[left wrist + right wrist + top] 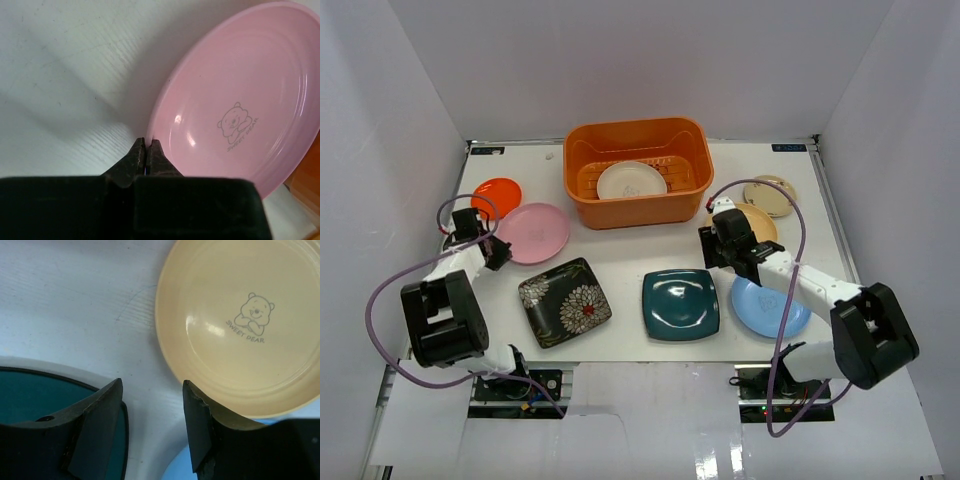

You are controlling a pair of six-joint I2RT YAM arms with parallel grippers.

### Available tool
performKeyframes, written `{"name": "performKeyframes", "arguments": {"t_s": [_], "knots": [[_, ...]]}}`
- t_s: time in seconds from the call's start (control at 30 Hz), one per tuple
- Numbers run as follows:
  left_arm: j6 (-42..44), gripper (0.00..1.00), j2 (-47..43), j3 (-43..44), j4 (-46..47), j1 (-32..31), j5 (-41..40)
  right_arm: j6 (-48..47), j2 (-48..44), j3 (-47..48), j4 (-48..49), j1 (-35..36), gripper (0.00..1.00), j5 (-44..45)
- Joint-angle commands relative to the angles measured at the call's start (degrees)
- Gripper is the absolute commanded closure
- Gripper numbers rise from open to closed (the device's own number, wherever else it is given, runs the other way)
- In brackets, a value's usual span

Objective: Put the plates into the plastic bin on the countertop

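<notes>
The orange plastic bin (685, 185) stands at the back centre of the white countertop (630, 255) with a cream plate (631, 181) inside. My left gripper (501, 250) is shut on the near left rim of the pink plate (535, 232); in the left wrist view the gripper (146, 149) pinches the rim of the pink plate (240, 100). My right gripper (717, 243) is open and empty over bare table (152, 390), between the yellow plate (240, 320), the dark teal plate (35, 395) and the light blue plate (770, 308).
An orange-red plate (497, 196) lies at the far left. A black flowered square plate (565, 301) and the teal square plate (680, 304) lie near the front. A small beige plate (772, 194) lies behind the yellow plate (757, 220). White walls enclose the table.
</notes>
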Motion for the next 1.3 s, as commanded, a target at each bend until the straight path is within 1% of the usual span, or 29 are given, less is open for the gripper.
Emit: {"name": "performKeyframes", "arguments": {"t_s": [0.0,0.1,0.13,0.2,0.23,0.3,0.33,0.37,0.4,0.43,0.47,0.5,0.53,0.57,0.67,0.7,0.73,0.77,0.8,0.87,0.9,0.93,0.97,1.0,1.03,1.13,1.17,1.23,1.27], "knots": [[1.09,1.0,-8.82,-0.04,-1.46,0.28,0.36,-5.97,3.53,4.6,-0.32,-0.79,0.42,2.66],[1.01,1.0,-14.11,-0.3,-2.51,0.19,2.82,-7.91,6.88,5.74,-0.32,-1.31,0.42,-0.14],[0.57,1.0,-17.6,-0.04,-3.04,0.27,3.09,-8.27,7.67,6.01,-0.06,-1.4,0.42,-1.63],[0.31,1.0,-20.96,0.4,-4.79,0.28,3.71,-8.36,9.96,6.18,0.73,-1.49,0.45,-3.23],[0.13,1.0,-24.46,1.01,-5.49,0.19,3.89,-8.36,10.66,6.36,1.08,-1.58,0.48,-3.49],[-1.18,1.0,-27.99,1.98,-6.29,0.19,4.33,-8.36,12.24,6.88,1.35,-1.49,0.53,-3.67],[-1.62,1.0,-29.84,2.42,-6.29,0.01,4.33,-8.36,12.43,6.89,1.79,-1.49,0.59,-3.84],[-3.02,1.0,-33.08,3.55,-6.29,-0.25,4.24,-8.36,12.52,6.97,2.57,-1.49,0.62,-4.54],[-3.73,1.0,-34.41,4.26,-6.12,-0.51,4.41,-8.36,12.43,6.89,3.02,-1.49,0.63,-4.89],[-4.17,1.0,-35.47,5.05,-5.51,-0.95,5.63,-8.36,12.34,6.8,3.46,-1.49,0.68,-4.98],[-4.61,1.0,-36.09,6.1,-5.42,-1.13,6.52,-8.36,12.25,6.89,3.72,-1.58,0.7,-4.9],[-5.57,1.0,-35.75,8.81,-5.24,-1.22,7.92,-8.36,12.34,6.97,3.81,-1.58,0.71,-4.55],[-5.85,1.0,-35.14,10.14,-4.11,-1.48,11.06,-8.71,12.43,7.24,3.81,-1.49,0.72,-3.94],[-6.28,1.0,-34.35,11.46,-3.57,-1.66,12.49,-10.54,12.6,7.24,3.9,-1.58,0.72,-2.71],[-7.25,1.0,-30.13,17.17,-1.02,-4.55,15.13,-10.91,13.13,7.24,3.72,-1.49,0.73,-1.3],[-6.04,1.0,-26.9,20.84,-1.02,-5.95,14.44,-10.91,13.22,7.24,3.72,-1.58,0.79,-1.64],[-4.98,1.0,-24.95,22.97,-1.19,-9.53,13.22,-10.82,13.13,7.24,3.72,-1.58,0.87,-2.17],[-4.36,1.0,-23.02,24.9,-2.24,-11.48,11.38,-10.73,12.96,7.24,3.64,-1.49,0.92,-2.43],[-4.09,1.0,-19.0,28.66,-3.03,-13.24,9.18,-10.38,12.17,7.33,3.55,-1.49,0.92,-2.44],[-3.57,1.0,-14.67,32.02,-3.48,-18.42,8.99,-10.21,10.77,7.41,3.11,-1.49,0.92,-1.39],[-3.3,1.0,-12.65,33.69,-3.83,-19.84,7.94,-10.12,8.76,7.5,2.76,-1.49,0.92,-0.86],[-2.17,1.0,-8.71,36.84,-4.18,-22.29,7.15,-10.12,7.69,7.59,2.06,-1.49,0.92,-0.16],[-1.37,1.0,-6.67,38.53,-4.62,-23.44,5.92,-10.03,5.07,7.59,1.71,-1.49,0.92,0.89],[-0.41,1.0,-4.74,40.37,-5.23,-24.5,2.69,-9.85,3.65,7.68,1.53,-1.49,0.92,1.43],[0.47,1.0,-0.98,43.7,-6.28,-25.99,1.53,-9.85,2.33,7.68,1.27,-1.49,0.92,1.78],[2.76,1.0,4.4,47.94,-8.13,-27.84,0.11,-10.38,-2.59,7.59,2.05,-1.49,0.92,1.17],[3.55,1.0,7.47,50.21,-8.31,-28.55,-0.15,-10.47,-4.6,7.76,2.66,-1.58,0.92,0.38],[4.61,1.0,10.03,52.25,-8.92,-30.65,-2.95,-10.47,-6.11,9.08,2.41,-1.49,0.92,0.11],[5.57,1.0,12.66,54.78,-9.28,-31.36,-3.4,-10.38,-7.42,9.69,1.54,-1.49,0.92,0.11]]}}
